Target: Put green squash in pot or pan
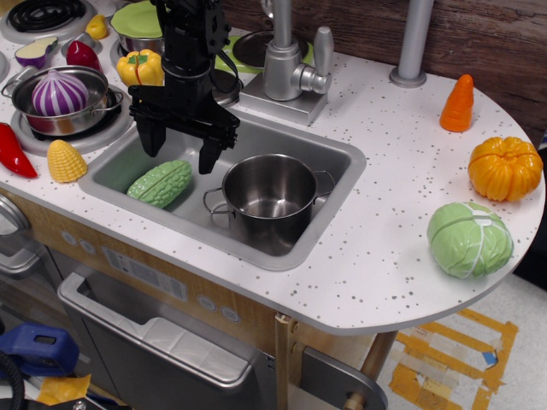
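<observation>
Light-green and bumpy, the green squash (pixel 161 183) lies in the sink (pixel 338 158), just below the claw (pixel 178 149) and a little left of its two black fingers. The claw hangs with its jaws spread wide, gripping nothing, and its fingertips stand above and a little right of the squash's ends. Right of the claw, in the same sink, stands the empty steel pot (pixel 268 198).

The green squash (pixel 161 184), oblong, light green and bumpy-ridged, lies tilted in the sink's left part, left of centre frame, just beside the empty steel pot (pixel 268 198).
</observation>
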### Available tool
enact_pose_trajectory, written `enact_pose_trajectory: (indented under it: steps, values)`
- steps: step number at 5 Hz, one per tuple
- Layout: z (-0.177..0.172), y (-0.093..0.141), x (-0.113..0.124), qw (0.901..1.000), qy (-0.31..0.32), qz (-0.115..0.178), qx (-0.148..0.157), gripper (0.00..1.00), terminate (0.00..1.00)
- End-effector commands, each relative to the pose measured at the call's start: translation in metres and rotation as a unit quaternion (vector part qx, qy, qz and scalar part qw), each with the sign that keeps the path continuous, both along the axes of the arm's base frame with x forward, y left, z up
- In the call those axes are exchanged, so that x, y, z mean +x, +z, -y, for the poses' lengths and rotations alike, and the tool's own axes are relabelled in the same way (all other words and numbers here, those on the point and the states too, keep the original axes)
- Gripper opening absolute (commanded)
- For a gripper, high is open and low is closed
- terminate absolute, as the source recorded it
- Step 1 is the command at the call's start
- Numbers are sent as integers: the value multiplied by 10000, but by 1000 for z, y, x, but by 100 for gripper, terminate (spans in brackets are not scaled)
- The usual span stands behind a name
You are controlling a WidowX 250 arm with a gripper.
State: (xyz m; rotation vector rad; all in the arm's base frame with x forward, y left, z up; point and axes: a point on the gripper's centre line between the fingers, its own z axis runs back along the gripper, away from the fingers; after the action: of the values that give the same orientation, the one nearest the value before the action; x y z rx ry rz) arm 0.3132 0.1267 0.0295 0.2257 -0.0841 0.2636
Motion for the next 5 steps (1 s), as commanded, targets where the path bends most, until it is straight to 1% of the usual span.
enact_pose_trajectory:
  steps: [1,2,3,4,5]
  values:
    - [0,0,0,10000,0,0,0,100,0]
    - [-16,5,-1,9988,-437,-204,-8,100,0]
    - [-34,4,-5,9968,-768,-200,-40,100,0]
    - [-49,-4,-7,9948,-1021,-53,33,100,0]
    - [-55,-11,-5,9934,-1134,16,178,100,0]
